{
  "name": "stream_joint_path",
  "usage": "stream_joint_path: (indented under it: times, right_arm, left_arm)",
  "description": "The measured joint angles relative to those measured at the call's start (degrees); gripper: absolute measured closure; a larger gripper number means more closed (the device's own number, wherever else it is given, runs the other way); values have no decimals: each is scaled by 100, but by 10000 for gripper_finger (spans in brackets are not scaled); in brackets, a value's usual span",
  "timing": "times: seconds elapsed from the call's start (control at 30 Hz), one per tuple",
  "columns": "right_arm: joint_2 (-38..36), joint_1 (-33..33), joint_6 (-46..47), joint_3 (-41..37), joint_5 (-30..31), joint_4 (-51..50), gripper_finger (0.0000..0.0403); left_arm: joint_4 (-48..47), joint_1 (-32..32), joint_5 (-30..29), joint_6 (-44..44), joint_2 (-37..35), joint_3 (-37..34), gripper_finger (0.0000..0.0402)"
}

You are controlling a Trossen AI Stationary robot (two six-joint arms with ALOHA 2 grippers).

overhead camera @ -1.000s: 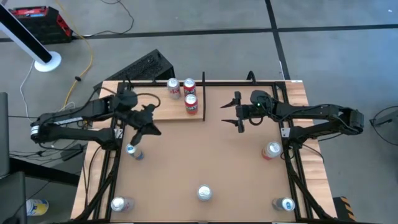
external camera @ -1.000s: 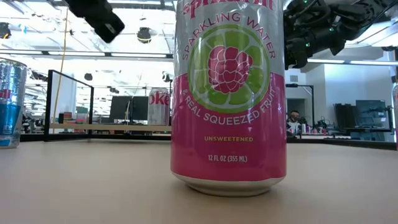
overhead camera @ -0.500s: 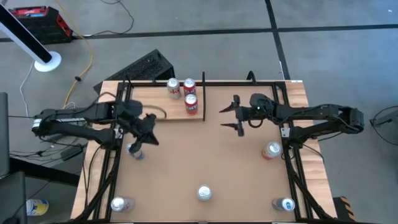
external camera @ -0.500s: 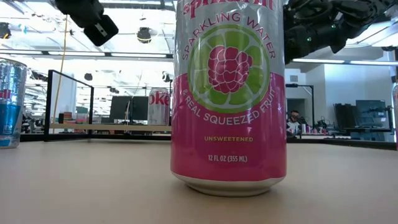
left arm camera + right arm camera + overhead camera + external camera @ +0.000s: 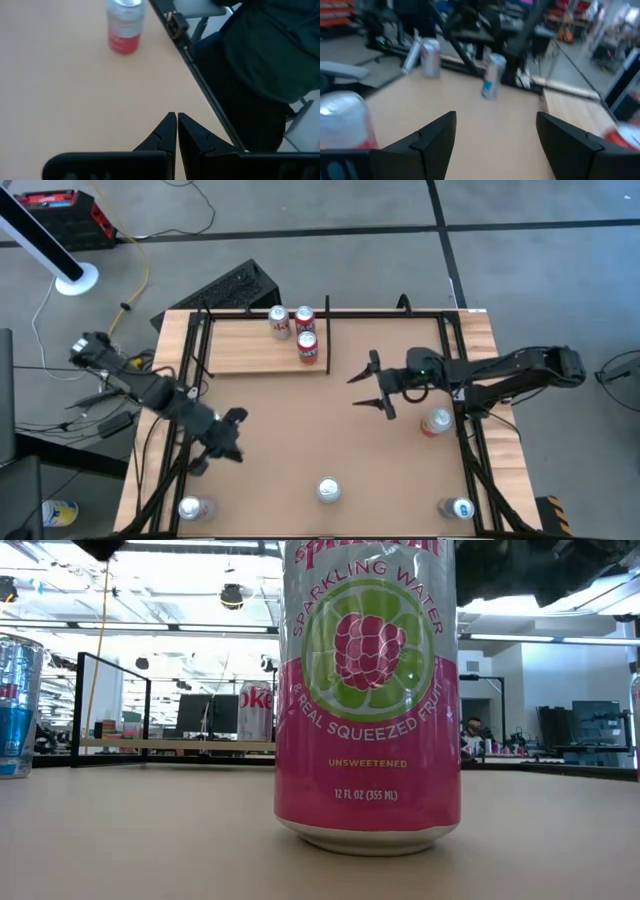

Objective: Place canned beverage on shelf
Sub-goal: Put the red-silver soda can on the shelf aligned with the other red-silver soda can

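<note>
Canned beverages on shelf: three red-and-white cans (image 5: 297, 330) upright on the far right part of the shelf (image 5: 240, 348), well beyond the right gripper, farther still from the left one.
Shelf: pale planks with black rails, at the table's far left, bare apart from those cans.
Right gripper (image 5: 368, 386): over the middle of the brown table (image 5: 300, 430), fingers (image 5: 434, 134) spread wide, holding nothing; pointed toward the left side.
Can nearest right gripper: a red-labelled can (image 5: 436, 421) just behind it, beside the right frame rail.
Left gripper (image 5: 226, 442): high over the table's left part, fingers (image 5: 167, 131) pressed together tip to tip, holding nothing.
Can ahead of left gripper: in the left wrist view, a red-and-silver can (image 5: 124, 24) upright ahead of the shut tips, near a table rail.
Can below left gripper: a silver-topped can (image 5: 191, 507) at the near left corner, close by.
Pink raspberry can (image 5: 367, 690): upright at the near edge centre, well apart from both grippers, filling the low view.
Near right corner: one more can (image 5: 456, 508), upright.
Person: dark clothing (image 5: 270, 50) past the table's edge in the left wrist view.
</note>
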Motion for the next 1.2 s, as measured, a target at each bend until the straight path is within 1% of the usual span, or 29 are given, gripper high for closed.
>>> stream_joint_path:
  times: [0.23,0.33,0.4,0.5,0.63,0.73,0.8,0.87,0.93,1.03,1.1,1.2]
  right_arm:
    - [0,679,-4,0,9,375,106]
    - [0,941,-51,1,190,421,106]
    - [0,1077,-72,2,382,428,106]
    - [0,1209,-101,1,616,469,106]
    - [0,1237,-149,1,647,526,106]
    - [0,1233,-245,1,647,511,106]
    - [0,1222,-295,2,647,515,106]
    - [0,1201,-422,1,647,514,106]
    - [0,1163,-519,2,647,511,106]
    - [0,1083,-553,0,647,513,106]
    - [0,1037,-554,1,647,512,106]
    - [0,1027,-556,1,649,514,106]
  left_arm:
    - [347,-1359,-1199,-632,0,0,401]
    - [618,-1850,-1657,-678,13,0,401]
    - [825,-2101,-1859,-650,79,0,401]
    - [1002,-2374,-1923,-575,248,0,401]
    - [1030,-2548,-1903,-621,486,0,401]
    - [1061,-2563,-1919,-623,596,0,401]
    - [1089,-2561,-2049,-613,687,-2,401]
    - [1168,-2555,-2426,-550,785,-2,401]
    - [1179,-2548,-2995,-565,919,-1,399]
    - [1138,-2539,-3639,-815,1139,-2,387]
    - [1150,-2486,-3827,-1052,1255,-2,372]
    - [1147,-2439,-3805,-1377,1333,-4,341]
